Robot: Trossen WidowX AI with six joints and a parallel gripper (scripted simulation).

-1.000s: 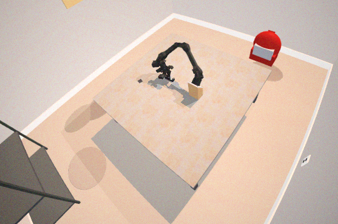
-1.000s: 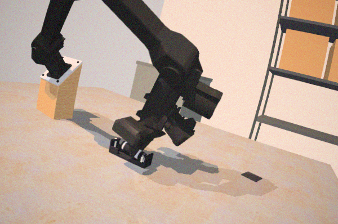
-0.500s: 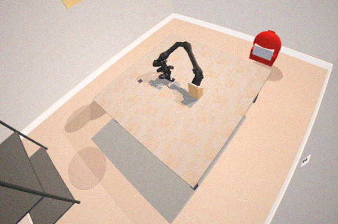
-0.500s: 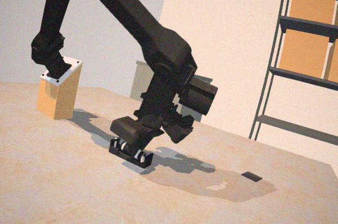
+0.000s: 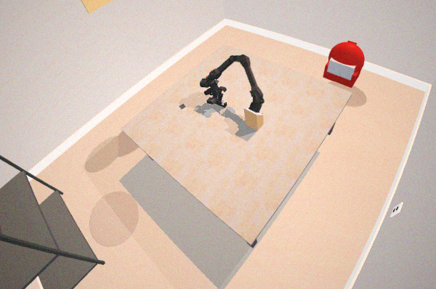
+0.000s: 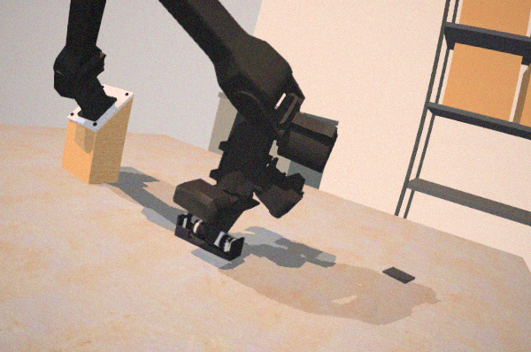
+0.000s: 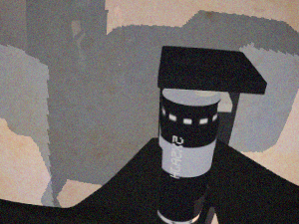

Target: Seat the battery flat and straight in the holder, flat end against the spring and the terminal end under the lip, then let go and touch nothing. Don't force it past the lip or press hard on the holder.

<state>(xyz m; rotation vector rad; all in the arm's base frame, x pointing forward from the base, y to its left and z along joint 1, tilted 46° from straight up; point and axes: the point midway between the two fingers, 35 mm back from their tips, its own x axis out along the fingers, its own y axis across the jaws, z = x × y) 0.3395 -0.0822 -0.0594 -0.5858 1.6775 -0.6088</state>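
The black holder (image 6: 204,243) is on the table in the exterior view, with raised walls at both ends. Its broad black lip (image 7: 209,69) is at the upper middle of the wrist view. The black and silver battery (image 7: 187,159) (image 6: 227,242) lies along the holder. Its light end face is close by the lip, partly covered by it. My gripper (image 7: 183,147) (image 6: 213,233) is shut on the battery, with its dark fingers low around the battery's middle. The battery's other end runs out of the wrist view's bottom edge, and the spring is hidden there. I cannot tell whether the battery is fully down.
A wooden block (image 5: 253,119) (image 6: 80,155) with a white top plate carries the arm's base. A small dark flat square (image 5: 182,106) (image 6: 398,274) lies on the table beyond the holder. The arm's shadow falls around the holder.
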